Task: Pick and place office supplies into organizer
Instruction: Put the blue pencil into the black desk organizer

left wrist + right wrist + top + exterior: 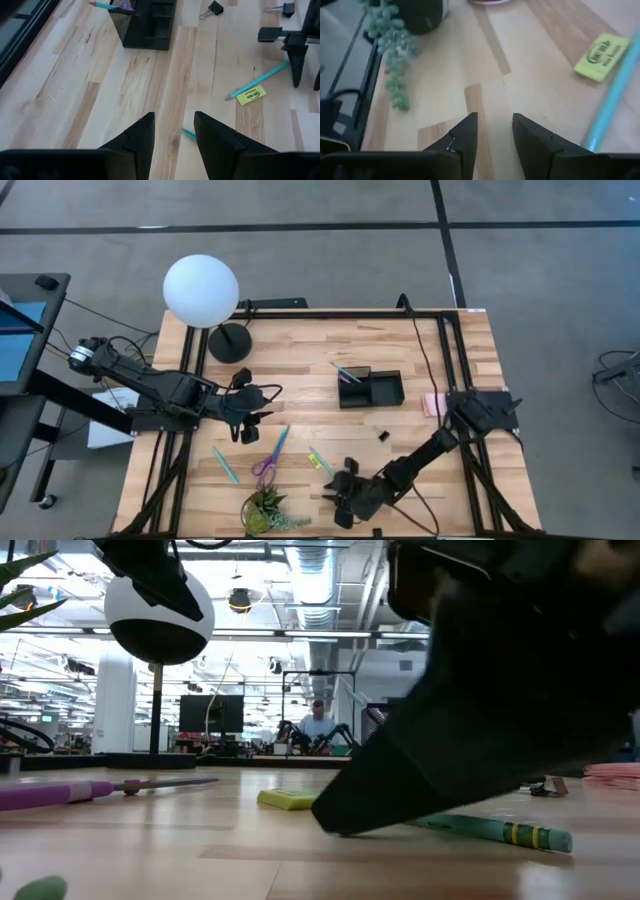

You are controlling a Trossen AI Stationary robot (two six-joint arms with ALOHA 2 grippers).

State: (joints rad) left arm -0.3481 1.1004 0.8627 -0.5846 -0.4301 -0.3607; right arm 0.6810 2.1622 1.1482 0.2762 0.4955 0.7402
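The right gripper [345, 492] hangs low over the near edge of the table, fingers parted and empty, just right of the plant [268, 513]. The teal pen [322, 462] and the small yellow piece [313, 460] lie just beyond it. The left gripper [251, 420] hovers left of centre, also parted and holding nothing, with the scissors [270, 455] and a second teal pen [225, 465] on the wood near it. The organizer [370, 388] stands well apart on the far right of centre, with pens already leaning in its tall side. A black clip [383, 435] lies between it and the right gripper, and the pink pad [434, 405] sits by the right edge.

Risks, as I judge them: the pen is thin and flat on the board, so a closing pinch could roll it aside or catch the yellow piece with it. The plant's trailing stems sit close to the right arm and could be dragged. Only the right gripper works the near patch, but the two could still cross.

The right wrist view shows the gap between its fingers [465, 132] plainly, with the pen off to one side, not between them. The left wrist view adds a second clip [280, 8]. The low view is partly blocked by the arm.
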